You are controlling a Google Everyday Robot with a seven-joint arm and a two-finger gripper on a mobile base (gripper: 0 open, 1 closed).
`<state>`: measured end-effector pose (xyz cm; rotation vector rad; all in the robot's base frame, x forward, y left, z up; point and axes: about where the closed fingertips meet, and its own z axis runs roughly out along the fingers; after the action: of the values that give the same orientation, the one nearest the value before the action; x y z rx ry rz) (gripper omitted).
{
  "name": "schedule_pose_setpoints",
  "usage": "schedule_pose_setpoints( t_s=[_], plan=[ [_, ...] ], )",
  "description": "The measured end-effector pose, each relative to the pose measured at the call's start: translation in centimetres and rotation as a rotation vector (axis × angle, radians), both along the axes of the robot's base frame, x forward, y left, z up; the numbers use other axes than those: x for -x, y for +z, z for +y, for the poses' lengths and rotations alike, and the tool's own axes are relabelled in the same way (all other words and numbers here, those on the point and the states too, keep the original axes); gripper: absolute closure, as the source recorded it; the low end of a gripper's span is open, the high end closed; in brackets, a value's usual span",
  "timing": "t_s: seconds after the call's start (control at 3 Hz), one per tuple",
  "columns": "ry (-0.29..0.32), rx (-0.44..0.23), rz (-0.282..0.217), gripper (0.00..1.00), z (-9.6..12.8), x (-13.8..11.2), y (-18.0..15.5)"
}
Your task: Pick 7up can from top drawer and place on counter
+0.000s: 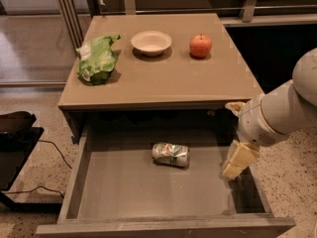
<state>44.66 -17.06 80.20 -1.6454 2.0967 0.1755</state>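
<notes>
The 7up can (171, 154) lies on its side on the flat bottom of the open top drawer (129, 195), near the middle and towards the back. The counter (168, 78) is the tan top above the drawer. My gripper (237, 161) hangs from the white arm at the right, over the drawer's right side, to the right of the can and apart from it. It holds nothing.
On the counter stand a green chip bag (97, 58) at the left, a white bowl (151, 42) at the back middle and a red apple (200, 45) at the back right. A black stand with a cable (17, 148) is on the floor at the left.
</notes>
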Motion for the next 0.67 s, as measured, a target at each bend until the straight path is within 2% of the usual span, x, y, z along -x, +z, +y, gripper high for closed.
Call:
schedule_pose_setpoints(
  t_s=[0.33, 0.67],
  plan=[
    [0.038, -0.053, 0.041, 0.0, 2.1, -0.8, -2.8],
    [0.088, -0.152, 0.076, 0.0, 5.5, -2.1, -6.8]
  ],
)
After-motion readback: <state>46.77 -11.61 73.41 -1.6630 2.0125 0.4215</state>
